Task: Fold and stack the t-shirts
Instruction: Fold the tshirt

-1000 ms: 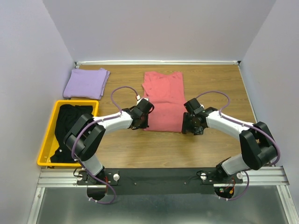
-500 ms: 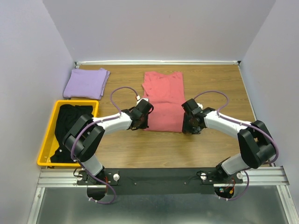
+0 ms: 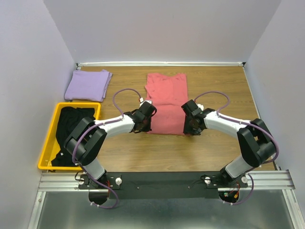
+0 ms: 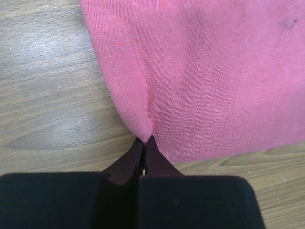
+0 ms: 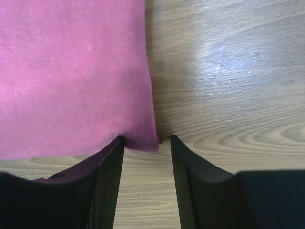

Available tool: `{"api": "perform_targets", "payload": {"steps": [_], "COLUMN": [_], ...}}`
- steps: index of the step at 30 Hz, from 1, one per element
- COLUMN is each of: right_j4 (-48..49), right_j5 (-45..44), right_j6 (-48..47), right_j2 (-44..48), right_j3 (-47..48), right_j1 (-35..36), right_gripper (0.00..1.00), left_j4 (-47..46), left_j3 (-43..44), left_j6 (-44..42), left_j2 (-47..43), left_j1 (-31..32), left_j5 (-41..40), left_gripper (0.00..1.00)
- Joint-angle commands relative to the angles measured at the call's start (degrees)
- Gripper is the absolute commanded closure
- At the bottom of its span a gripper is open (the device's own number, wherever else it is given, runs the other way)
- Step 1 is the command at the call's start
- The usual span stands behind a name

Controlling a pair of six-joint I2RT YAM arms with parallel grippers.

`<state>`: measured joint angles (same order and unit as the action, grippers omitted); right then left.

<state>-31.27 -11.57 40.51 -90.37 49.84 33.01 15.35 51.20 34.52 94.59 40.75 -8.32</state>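
Note:
The salmon-pink t-shirt [image 3: 166, 102] lies folded lengthwise on the table's middle. My left gripper [image 3: 146, 128] is shut on its near left corner; in the left wrist view the cloth [image 4: 200, 71] puckers into the closed gripper [image 4: 144, 140]. My right gripper [image 3: 188, 130] is open at the near right corner; in the right wrist view the shirt's corner [image 5: 76, 71] lies between the spread fingers of the gripper [image 5: 147, 143]. The lavender-purple t-shirt [image 3: 87, 85] lies folded at the back left. Black t-shirts [image 3: 71, 131] lie heaped in the yellow bin.
The yellow bin [image 3: 48, 143] stands at the left edge of the table. Bare wood lies to the right of the pink shirt and in front of it. White walls close the table on three sides.
My right gripper has moved left to the pink shirt's near right corner. The left gripper has stayed put on the near left corner.

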Motion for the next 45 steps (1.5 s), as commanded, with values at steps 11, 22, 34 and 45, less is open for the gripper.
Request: {"api": "perform_targets", "payload": {"steps": [11, 22, 34, 45], "right_j4": [0.5, -4.7, -35.6, -37.8], "right_j5": [-1.5, 8.4, 17.7, -2.8], "right_j6": [2.9, -0.8, -3.1, -5.7], "right_j2": [-4.6, 1.9, 22.7, 15.1], "right_j3": [-7.6, -8.3, -2.3, 22.1], "right_j1": [1.4, 1.3, 1.5, 1.3], "right_gripper": [0.78, 1.0, 1.0, 1.0], "left_j4": [6.8, 15.5, 33.5, 35.2], "left_j3": [-2.4, -1.5, -5.9, 5.5], "left_j6": [-2.4, -5.3, -3.2, -5.0], "left_j2": [3.3, -1.3, -24.3, -26.7], "left_j1": [0.4, 0.4, 6.4, -7.0], "left_j5": [1.3, 3.6, 27.8, 25.6], "left_gripper": [1.0, 1.0, 1.0, 1.0]}}
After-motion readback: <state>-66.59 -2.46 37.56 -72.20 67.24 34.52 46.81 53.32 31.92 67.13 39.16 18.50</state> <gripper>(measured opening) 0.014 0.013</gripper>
